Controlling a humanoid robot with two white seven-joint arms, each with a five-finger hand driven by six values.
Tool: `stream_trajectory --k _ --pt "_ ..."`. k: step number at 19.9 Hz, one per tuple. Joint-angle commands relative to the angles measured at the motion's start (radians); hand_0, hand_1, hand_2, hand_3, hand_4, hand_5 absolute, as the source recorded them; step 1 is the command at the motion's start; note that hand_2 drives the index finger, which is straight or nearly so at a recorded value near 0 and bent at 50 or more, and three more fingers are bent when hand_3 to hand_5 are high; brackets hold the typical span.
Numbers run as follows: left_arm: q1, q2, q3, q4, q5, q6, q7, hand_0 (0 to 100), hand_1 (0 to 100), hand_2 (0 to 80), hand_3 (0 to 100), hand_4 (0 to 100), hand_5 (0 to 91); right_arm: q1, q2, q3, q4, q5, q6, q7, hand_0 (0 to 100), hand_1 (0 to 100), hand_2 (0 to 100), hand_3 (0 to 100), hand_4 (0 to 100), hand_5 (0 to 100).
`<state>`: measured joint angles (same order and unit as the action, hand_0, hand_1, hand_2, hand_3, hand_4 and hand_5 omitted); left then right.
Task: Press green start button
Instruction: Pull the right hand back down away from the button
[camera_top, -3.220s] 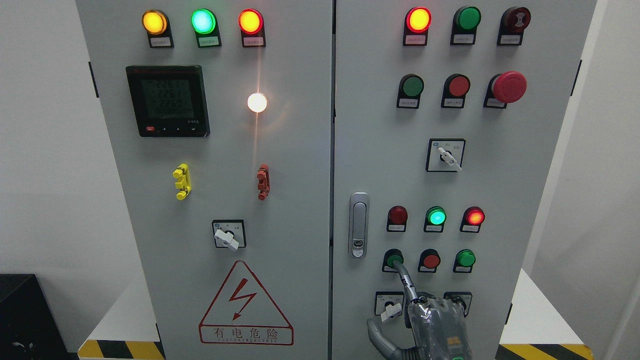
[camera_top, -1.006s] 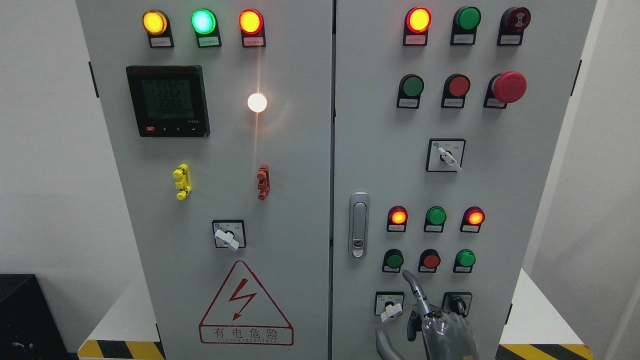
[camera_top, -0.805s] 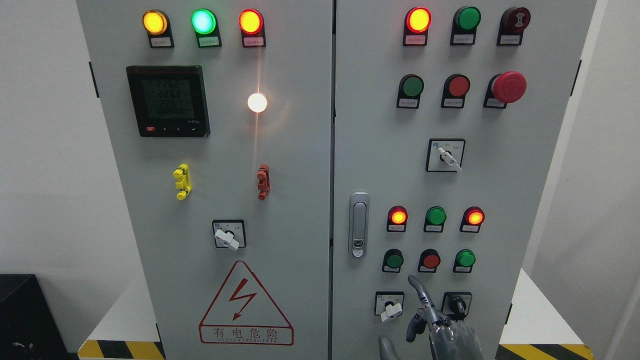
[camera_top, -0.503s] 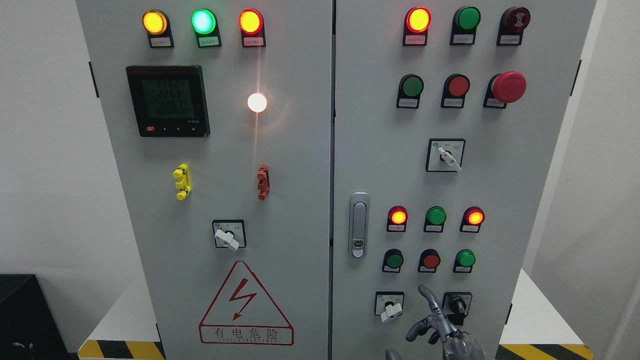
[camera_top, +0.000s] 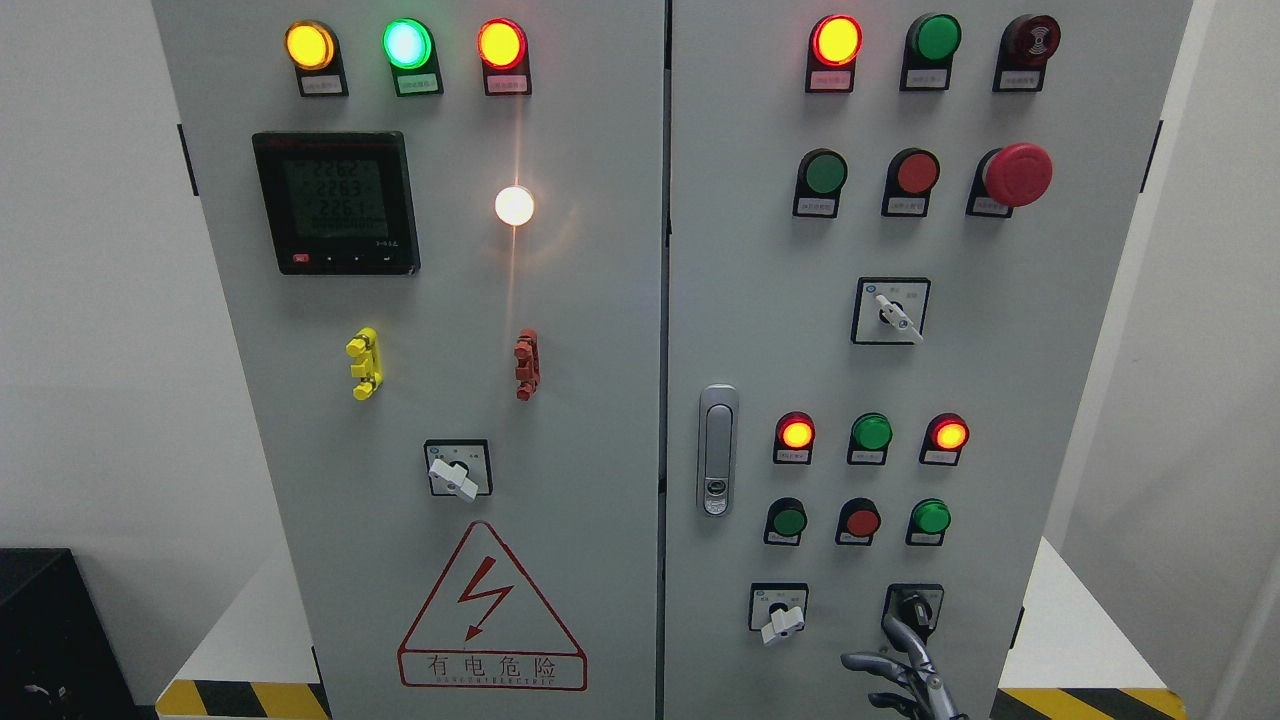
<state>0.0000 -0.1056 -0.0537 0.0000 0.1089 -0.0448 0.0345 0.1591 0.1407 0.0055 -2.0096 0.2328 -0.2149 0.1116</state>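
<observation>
Since a few seconds ago our right hand (camera_top: 905, 672) has dropped away from the green start button (camera_top: 789, 521), where its forefinger tip was then resting, and now only the fingers (camera_top: 912, 635) show at the bottom edge of the right door, in front of the lower right selector switch (camera_top: 913, 607). Over the same span the green lamp (camera_top: 871, 433) above went dark and the red lamp (camera_top: 796, 434) left of it came on, so we judge the press has registered and the hand is withdrawing. What we see of the fingers is loosely spread and holding nothing, one raised and the others fanned out leftward below it. The button sits in the lower group on the right door, leftmost of three, with a red button (camera_top: 862, 521) just beside it and another green button (camera_top: 931, 517) farther right; the door handle (camera_top: 717, 450) stands to its left. From our fingers the button lies up and to the left, well apart, with bare panel between. It is round, with no long axis to align to, and faces us, so any further press would mean rising, shifting left, then pushing straight away into the panel. Our right hand is the nearer one; our left is not in sight.
</observation>
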Motion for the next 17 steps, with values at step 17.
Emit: stream_trajectory --k 17 --pt "-0.023 0.0 0.0 -0.028 0.0 0.0 0.001 12 56 0.0 0 0 0.0 -0.029 0.005 -0.052 -0.083 -0.205 0.103 0.077 0 6 0 0 0 0"
